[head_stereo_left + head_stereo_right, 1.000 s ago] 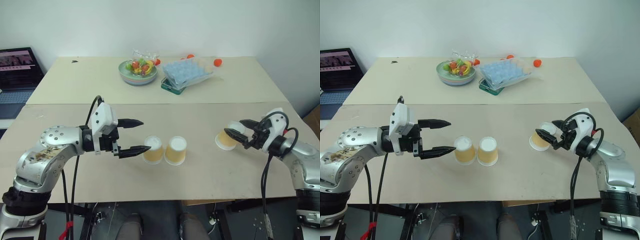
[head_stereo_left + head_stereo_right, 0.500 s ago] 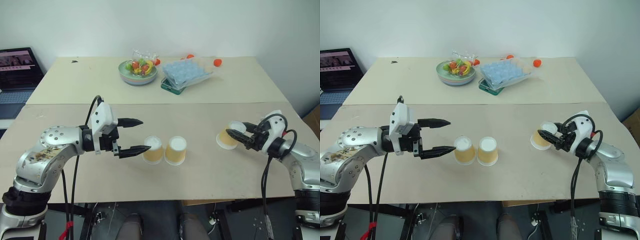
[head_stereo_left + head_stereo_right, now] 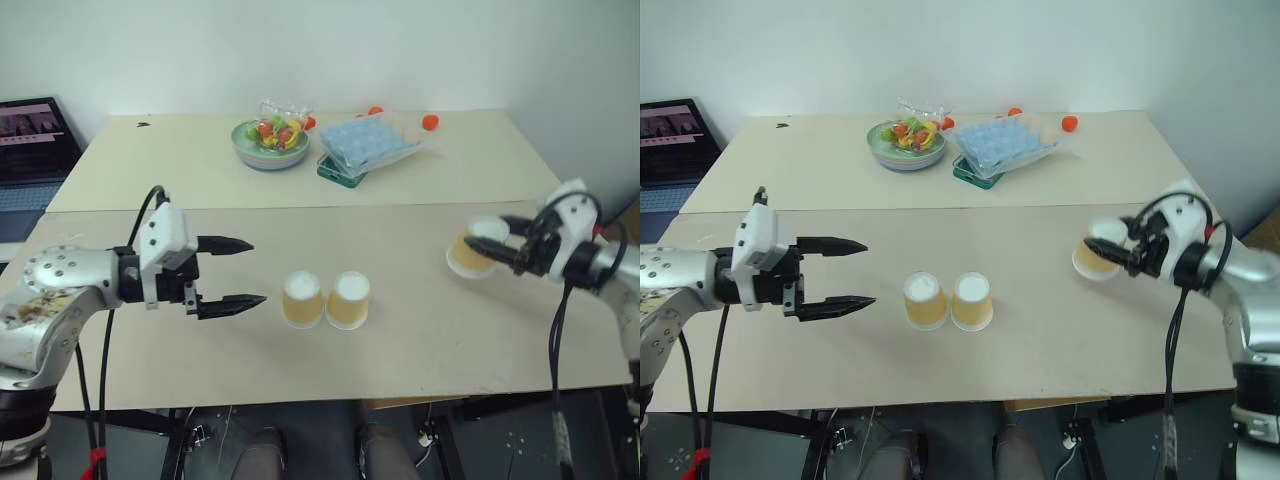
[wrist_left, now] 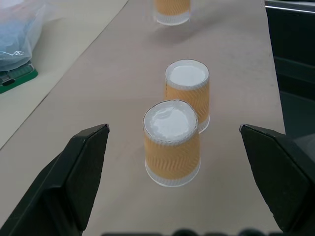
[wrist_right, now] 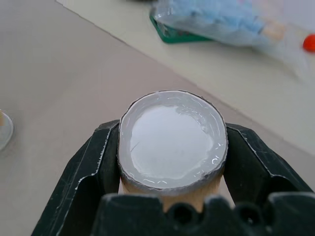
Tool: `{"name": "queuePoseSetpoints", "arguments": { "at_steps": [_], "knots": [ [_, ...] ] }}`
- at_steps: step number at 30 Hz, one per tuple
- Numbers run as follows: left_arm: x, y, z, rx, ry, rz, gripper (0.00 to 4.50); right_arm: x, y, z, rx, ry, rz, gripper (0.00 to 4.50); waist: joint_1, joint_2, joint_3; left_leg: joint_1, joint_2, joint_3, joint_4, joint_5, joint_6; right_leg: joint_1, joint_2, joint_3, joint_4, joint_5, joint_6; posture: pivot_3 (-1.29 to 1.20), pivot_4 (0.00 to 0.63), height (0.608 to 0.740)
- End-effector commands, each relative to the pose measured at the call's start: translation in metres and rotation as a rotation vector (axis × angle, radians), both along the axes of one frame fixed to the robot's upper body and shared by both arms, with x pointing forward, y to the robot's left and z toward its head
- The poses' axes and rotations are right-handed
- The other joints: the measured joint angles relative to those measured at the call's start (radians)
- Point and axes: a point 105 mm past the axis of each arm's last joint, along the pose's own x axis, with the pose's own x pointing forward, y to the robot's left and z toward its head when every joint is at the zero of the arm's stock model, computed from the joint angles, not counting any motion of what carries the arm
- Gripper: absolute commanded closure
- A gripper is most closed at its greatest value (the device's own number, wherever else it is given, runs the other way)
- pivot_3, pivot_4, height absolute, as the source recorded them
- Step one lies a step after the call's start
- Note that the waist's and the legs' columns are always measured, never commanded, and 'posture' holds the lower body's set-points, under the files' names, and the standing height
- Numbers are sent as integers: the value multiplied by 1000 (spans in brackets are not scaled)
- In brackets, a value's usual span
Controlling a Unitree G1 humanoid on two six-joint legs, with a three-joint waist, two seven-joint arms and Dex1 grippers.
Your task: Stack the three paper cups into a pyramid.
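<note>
Beige tabletop [image 3: 420, 330]: pyramid not yet built. Base pair: two yellow-orange tapered paper cups, upside down, touching, near centre, left one [image 3: 302, 299], right one [image 3: 349, 298]. Third matching cup [image 3: 470, 254]: clamped in the right gripper [image 3: 488, 250] at far right, above the table; still to go on top. Left gripper [image 3: 243, 272]: fingers wide apart, empty, left of the pair.

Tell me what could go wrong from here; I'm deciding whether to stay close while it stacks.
The right hand holds the third cup tilted, so it may land crooked. The two base cups stand upside down, touching, offering small white tops; an off-centre drop could topple them. The open left hand hovers beside them and might bump one.
</note>
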Motion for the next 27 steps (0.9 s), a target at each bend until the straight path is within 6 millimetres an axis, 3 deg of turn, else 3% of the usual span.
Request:
{"name": "queuePoseSetpoints", "arguments": {
  "at_steps": [1, 6, 15, 20, 27],
  "knots": [
    [-6, -7, 1, 0, -57, -35, 0, -14, 38, 24, -2, 29, 150, 1854, 1, -1, 0, 0, 0, -1, 0, 0, 0, 0, 0, -1, 0, 0, 0, 0, 150, 740],
    [-8, -11, -10, 5, -59, -49, 0, -21, 68, 34, -51, 72, 240, 1854, 5, -1, 0, -3, -1, -1, 0, 0, 0, -1, -1, -1, -1, 0, 0, 0, 150, 740],
    [-4, -20, -30, -3, -41, -53, 0, -15, 112, 51, -19, 94, 282, 1854, 3, -1, 0, -3, -1, -1, 0, 0, 0, -2, -1, -1, 0, 0, 0, 0, 150, 740],
    [0, -25, -32, -13, -48, -63, 0, -23, 139, 48, 25, 129, 319, 1854, 3, -1, 0, -6, -1, -1, 0, 0, 0, -6, -1, -1, 1, 0, 0, 0, 150, 740],
    [1, -31, -33, -27, -53, -81, 0, -35, 160, 41, 76, 175, 350, 1854, 3, -1, 0, -15, -1, -1, 1, 0, 0, -17, -1, 0, 4, 0, -1, 0, 150, 740]
  ]
}}
